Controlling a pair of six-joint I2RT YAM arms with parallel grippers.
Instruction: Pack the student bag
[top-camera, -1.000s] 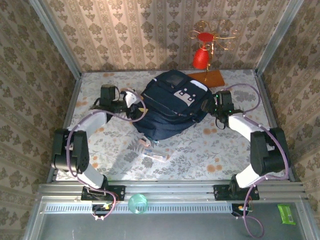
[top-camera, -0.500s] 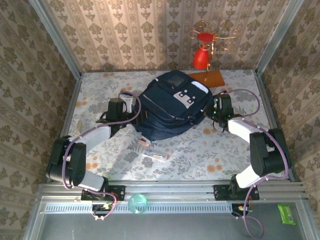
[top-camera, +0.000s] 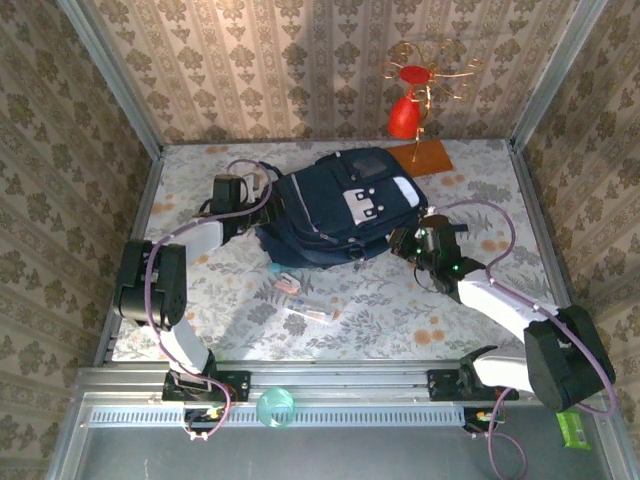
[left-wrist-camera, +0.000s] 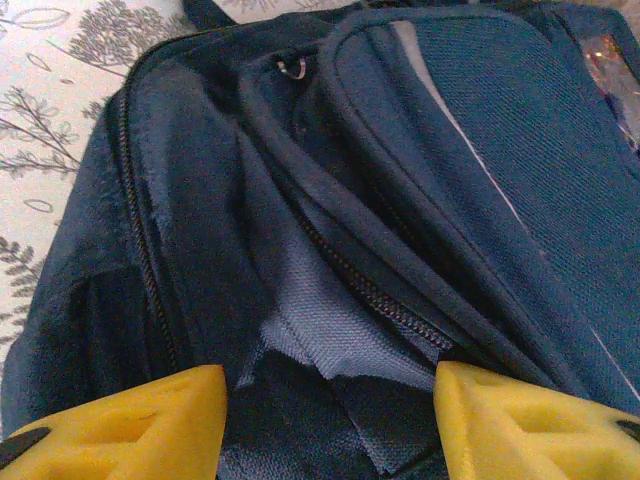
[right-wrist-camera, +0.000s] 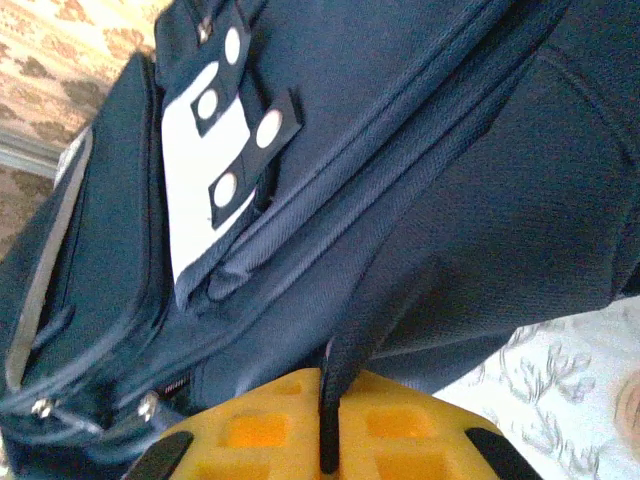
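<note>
Nearest me, on the rail in front of the arms, a teal round object (top-camera: 275, 408) sits at about 6 o'clock and a green packet (top-camera: 573, 428) at 5 o'clock, both off the table (top-camera: 450, 300).

A few small loose items (top-camera: 300, 298), too small to name, lie just short of the student bag (top-camera: 340, 205), at its 7 o'clock. They look like the things waiting to go in.

The right gripper (right-wrist-camera: 328, 385) has swung from the bag's 3 o'clock side round to its 5 o'clock corner and closed tight on a thin dark fold or strap of the bag. The bag has turned with it and now lies squarer across the middle of the table.

At the bag's 9 o'clock, the left gripper (left-wrist-camera: 330, 385) has moved up to the unzipped mouth. Its fingers stand well apart astride the fabric and pale lining, clamping nothing.

I judge the bag is being braced and opened, with packing not yet begun.

Beyond the bag, at 1 o'clock, lies an orange flat board (top-camera: 425, 155), and a red ornament (top-camera: 405, 115) stands behind it. Both are clear of the arms.
</note>
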